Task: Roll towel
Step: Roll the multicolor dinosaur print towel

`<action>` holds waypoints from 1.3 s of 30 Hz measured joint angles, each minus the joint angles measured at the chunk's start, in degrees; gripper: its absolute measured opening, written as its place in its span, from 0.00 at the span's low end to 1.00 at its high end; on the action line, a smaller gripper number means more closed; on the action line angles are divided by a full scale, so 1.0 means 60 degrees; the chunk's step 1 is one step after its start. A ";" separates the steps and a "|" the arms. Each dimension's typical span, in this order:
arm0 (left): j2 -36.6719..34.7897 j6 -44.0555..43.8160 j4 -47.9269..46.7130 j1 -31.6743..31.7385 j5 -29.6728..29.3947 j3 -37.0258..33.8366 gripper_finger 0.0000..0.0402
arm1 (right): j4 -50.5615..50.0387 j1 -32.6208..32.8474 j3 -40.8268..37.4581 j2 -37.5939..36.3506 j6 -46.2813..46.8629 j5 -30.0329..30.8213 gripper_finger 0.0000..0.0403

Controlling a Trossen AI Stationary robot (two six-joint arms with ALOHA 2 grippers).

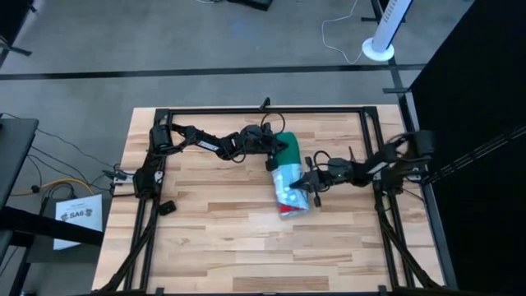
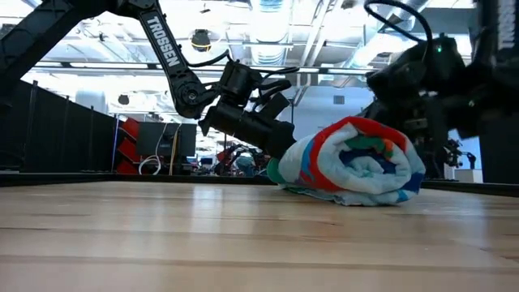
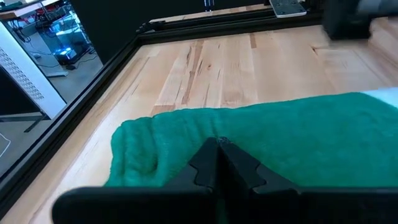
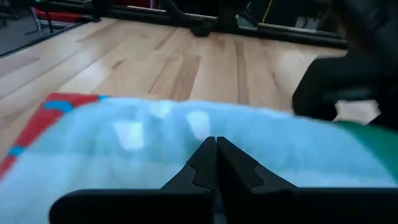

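Closed fingers [image 3: 217, 163] against rolled towel [image 1: 289, 185]

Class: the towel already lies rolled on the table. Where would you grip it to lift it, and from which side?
Grip the towel at mid-length, coming from above with fingers across its girth. It is a soft, thick roll lying flat; the spiral end would probably loosen if pinched.

Bright overhead lighting; right wrist view blurred; shadows faint.
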 joint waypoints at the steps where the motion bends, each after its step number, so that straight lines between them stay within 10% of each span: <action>1: 0.0000 -0.0030 0.0003 0.0000 -0.0024 0.0000 0.00 | 0.0508 0.0026 0.0006 0.0486 0.0100 -0.0023 0.00; 13: -0.0707 0.0504 -0.2390 -0.0293 -0.0228 0.1346 0.00 | 0.4172 0.0055 0.0068 0.3802 0.1378 -0.0104 0.00; 29: 0.0699 0.0769 -0.2692 -0.0425 -0.0053 0.2444 0.00 | 0.4146 -0.0062 0.0037 0.3610 0.1093 -0.0056 0.00; 39: 0.0783 0.0556 -0.3181 -0.0175 -0.0416 0.2463 0.00 | 0.0988 0.0850 -0.0694 0.0547 0.1434 0.2263 0.00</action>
